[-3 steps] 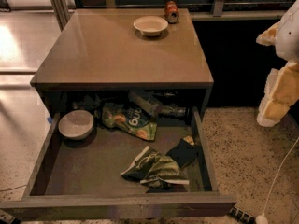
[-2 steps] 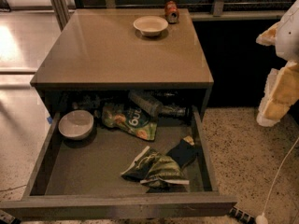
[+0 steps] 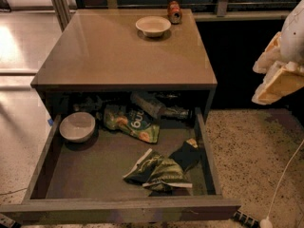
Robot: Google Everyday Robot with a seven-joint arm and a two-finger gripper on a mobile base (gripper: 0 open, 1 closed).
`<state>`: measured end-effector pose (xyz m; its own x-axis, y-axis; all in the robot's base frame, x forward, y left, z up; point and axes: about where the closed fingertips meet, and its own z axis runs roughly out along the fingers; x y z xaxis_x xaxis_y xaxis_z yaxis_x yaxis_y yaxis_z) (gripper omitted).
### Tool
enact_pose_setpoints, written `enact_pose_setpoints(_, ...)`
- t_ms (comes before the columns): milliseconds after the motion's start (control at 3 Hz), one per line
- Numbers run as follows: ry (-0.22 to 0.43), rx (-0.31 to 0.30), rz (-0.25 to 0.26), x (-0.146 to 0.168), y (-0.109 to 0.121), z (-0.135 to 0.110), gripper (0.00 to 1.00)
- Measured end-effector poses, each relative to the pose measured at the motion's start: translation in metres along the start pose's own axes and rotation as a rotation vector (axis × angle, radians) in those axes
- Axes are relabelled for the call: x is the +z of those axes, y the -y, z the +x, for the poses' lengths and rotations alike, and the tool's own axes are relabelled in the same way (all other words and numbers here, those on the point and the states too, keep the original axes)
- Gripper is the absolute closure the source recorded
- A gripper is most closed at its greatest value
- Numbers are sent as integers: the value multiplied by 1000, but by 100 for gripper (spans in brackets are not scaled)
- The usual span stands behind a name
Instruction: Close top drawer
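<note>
Well right of the open top drawer (image 3: 118, 209), gripper (image 3: 280, 72) hangs above speckled floor (image 3: 256, 151).

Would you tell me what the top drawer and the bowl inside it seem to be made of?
Top drawer: probably wood, matte grey-brown, flat boards. Bowl: likely ceramic or plastic, smooth pale gloss. End effector hangs at the right edge.

Cabinet top (image 3: 118, 56): white bowl (image 3: 153, 25), can (image 3: 174, 12) near. Claw (image 3: 280, 72) far right.
</note>
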<state>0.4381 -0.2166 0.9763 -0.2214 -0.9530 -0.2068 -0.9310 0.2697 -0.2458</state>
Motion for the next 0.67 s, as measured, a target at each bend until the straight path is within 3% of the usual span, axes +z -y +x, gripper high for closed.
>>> enact_pose_setpoints(667,0,0,0,0,0,0,96)
